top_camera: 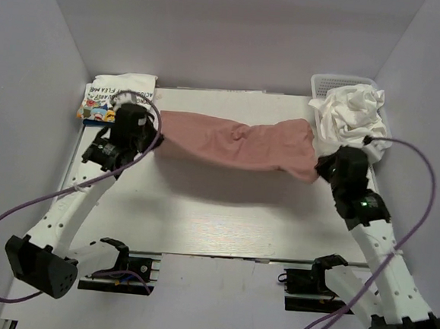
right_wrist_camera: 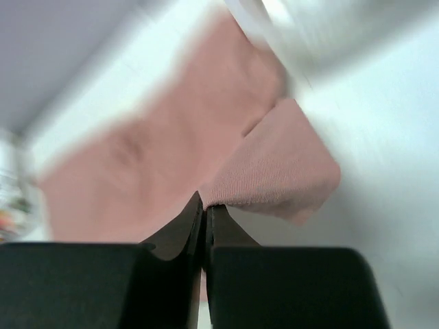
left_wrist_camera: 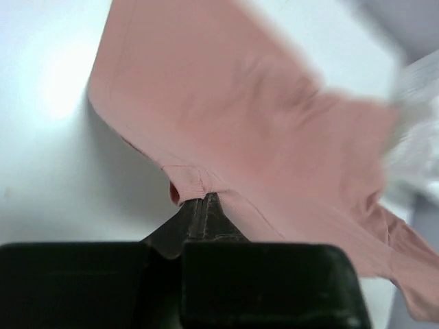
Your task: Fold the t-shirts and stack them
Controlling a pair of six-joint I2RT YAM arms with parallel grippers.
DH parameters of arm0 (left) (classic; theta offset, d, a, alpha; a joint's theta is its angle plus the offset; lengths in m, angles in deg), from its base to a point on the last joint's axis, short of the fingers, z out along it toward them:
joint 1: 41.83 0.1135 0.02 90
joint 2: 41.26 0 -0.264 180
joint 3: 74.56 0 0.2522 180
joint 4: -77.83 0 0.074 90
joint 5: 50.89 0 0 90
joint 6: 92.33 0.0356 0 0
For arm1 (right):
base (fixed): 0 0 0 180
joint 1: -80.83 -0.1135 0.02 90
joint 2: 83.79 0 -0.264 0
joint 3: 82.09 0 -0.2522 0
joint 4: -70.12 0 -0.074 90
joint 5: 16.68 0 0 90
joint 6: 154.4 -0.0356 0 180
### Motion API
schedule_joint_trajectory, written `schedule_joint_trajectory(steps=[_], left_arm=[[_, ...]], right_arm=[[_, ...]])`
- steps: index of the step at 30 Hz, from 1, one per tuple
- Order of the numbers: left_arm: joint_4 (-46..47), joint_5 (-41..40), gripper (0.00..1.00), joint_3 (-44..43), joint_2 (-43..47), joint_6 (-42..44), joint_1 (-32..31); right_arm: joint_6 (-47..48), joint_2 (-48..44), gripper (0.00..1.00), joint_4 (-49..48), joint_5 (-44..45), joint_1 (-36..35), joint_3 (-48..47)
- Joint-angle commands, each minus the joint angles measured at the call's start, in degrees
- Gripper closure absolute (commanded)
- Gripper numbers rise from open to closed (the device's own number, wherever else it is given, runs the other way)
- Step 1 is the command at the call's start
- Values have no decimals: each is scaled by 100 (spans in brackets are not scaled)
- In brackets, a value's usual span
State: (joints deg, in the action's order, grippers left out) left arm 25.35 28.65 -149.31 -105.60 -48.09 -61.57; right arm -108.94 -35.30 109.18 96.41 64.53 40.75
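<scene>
Pink fills both wrist views, but everything beyond the fingers is blurred, and on the dusty pink cotton t-shirt (top_camera: 241, 142) we cannot tell collar from sleeve in the bunched cloth. From above, our fingertips are covered by the wrists. The folded white t-shirt with colourful cartoons and black lettering (top_camera: 117, 94), at the far left corner, is partly covered by the left arm. The pink shirt's long axis runs left to right over the far half of the pale tabletop (top_camera: 223, 218). It is raised off the surface and sags a little in the middle, with its shadow falling nearer us. Our left hand (left_wrist_camera: 199, 204) is pinched tight on a hemmed edge at the shirt's left end. Our right hand (right_wrist_camera: 204, 205) is clamped likewise on a folded corner at the right end. Crumpled plain white t-shirts (top_camera: 350, 114) fill the white plastic mesh basket (top_camera: 319, 82) at the far right.
</scene>
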Motion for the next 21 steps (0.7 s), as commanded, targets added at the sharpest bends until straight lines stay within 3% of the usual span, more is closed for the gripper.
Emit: schedule_joint_trajectory(steps=[1, 5, 6, 7, 11, 12, 17, 21], left_arm=[[-4, -702, 100, -1088, 114, 365, -3], [-22, -1045, 100, -2256, 447, 523, -3], [-22, -1046, 100, -2425, 535, 646, -3], [31, -1046, 100, -2583, 614, 725, -3], [-38, -679, 100, -3620, 940, 1077, 49], [-39, -599, 100, -3804, 940, 1208, 50], [-574, 25, 100, -5438, 888, 1473, 103], [-777, 308, 100, -6476, 826, 1605, 103]], right_arm=[[541, -366, 100, -52, 642, -23, -1351], [1112, -70, 100, 431, 715, -5, -2882], [1235, 28, 100, 528, 514, -5, -3807], [1541, 238, 100, 737, 460, -23, -4112], [2080, 696, 100, 1125, 64, -6, -5651], [2167, 862, 100, 1152, 29, -14, -6393], [2914, 1013, 100, 952, -199, -14, -8197], [3336, 698, 100, 345, -655, -5, -8176]])
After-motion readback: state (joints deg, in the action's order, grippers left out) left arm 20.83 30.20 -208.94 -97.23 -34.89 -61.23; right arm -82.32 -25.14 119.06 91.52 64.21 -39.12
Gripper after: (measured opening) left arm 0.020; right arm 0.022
